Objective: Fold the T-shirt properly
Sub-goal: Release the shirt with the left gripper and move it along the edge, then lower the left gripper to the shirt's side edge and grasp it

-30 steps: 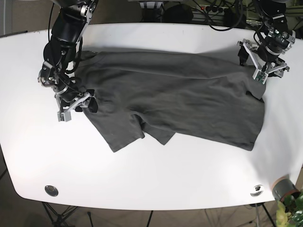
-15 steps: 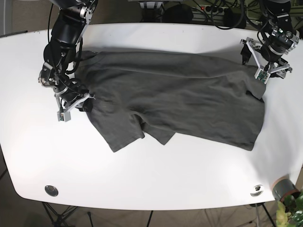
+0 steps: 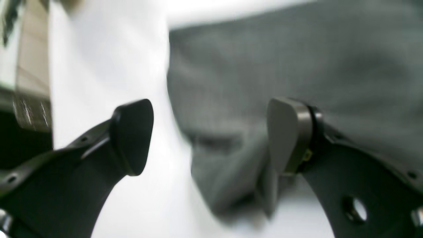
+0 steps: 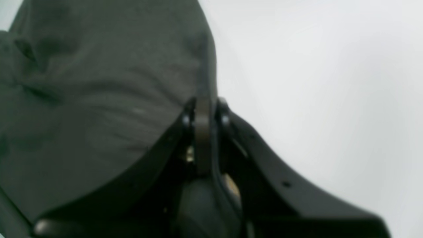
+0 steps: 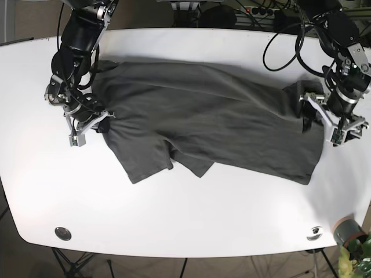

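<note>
On the base view's left side, the right arm reaches down from the table's far edge, bent at the elbow, and its right gripper (image 5: 98,121) sits at the T-shirt's (image 5: 214,124) left edge. Its wrist camera shows the jaws pressed together on a fold of the dark cloth. That grey shirt lies spread across the middle of the white table (image 5: 185,214), wrinkled. At the shirt's right edge the left arm curls down, and its left gripper (image 3: 211,135) hangs with jaws wide apart, well above the shirt, though the picture is blurred.
</note>
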You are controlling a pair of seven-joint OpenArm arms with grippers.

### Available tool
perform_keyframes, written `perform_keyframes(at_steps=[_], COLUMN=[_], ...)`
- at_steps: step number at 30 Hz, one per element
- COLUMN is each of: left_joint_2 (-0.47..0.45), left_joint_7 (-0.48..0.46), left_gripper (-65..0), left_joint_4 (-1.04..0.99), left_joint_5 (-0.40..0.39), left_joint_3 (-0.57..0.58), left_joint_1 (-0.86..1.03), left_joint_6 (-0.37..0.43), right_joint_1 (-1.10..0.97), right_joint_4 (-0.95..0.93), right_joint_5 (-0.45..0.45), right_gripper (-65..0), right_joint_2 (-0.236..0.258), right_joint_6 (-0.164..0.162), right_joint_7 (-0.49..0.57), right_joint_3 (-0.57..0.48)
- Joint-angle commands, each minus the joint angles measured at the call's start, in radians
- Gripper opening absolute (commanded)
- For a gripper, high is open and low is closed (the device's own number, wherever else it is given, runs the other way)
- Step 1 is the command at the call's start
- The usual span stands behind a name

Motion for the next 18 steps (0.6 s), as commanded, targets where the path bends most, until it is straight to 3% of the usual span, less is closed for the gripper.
perform_keyframes(at_steps=[1, 4, 7, 11, 18], left_joint_2=[-0.019, -0.023, -0.028, -0.048, -0.052], left_joint_7=[-0.021, -0.021, -0.027, -0.061, -0.322], left_gripper=[-14.0, -14.0, -14.0, -14.0, -14.0], left_joint_4=[0.001, -0.062, -0.183, -0.363, -0.751], left_joint_5=[-0.007, -0.005, -0.004, 0.058, 0.228], left_joint_3=[-0.003, 0.022, 0.029, 0.049, 0.121], left_joint_1=[-0.04, -0.123, -0.206, -0.31, -0.459], left_joint_6=[0.001, 0.008, 0.106, 0.152, 0.158], right_joint_1=[0.0, -0.002, -0.002, 0.001, 0.003], right_joint_4=[0.051, 0.066, 0.066, 0.065, 0.066], right_joint_5=[0.001, -0.002, -0.002, -0.002, -0.002], right_gripper=[-62.8, -62.8, -62.8, -62.8, -62.8], right_joint_2=[0.015, 0.015, 0.015, 0.015, 0.013], right_joint_6=[-0.003, -0.003, -0.003, -0.003, -0.003], right_joint_7=[0.007, 0.007, 0.007, 0.007, 0.007], right_joint_3=[0.001, 0.001, 0.001, 0.001, 0.001])
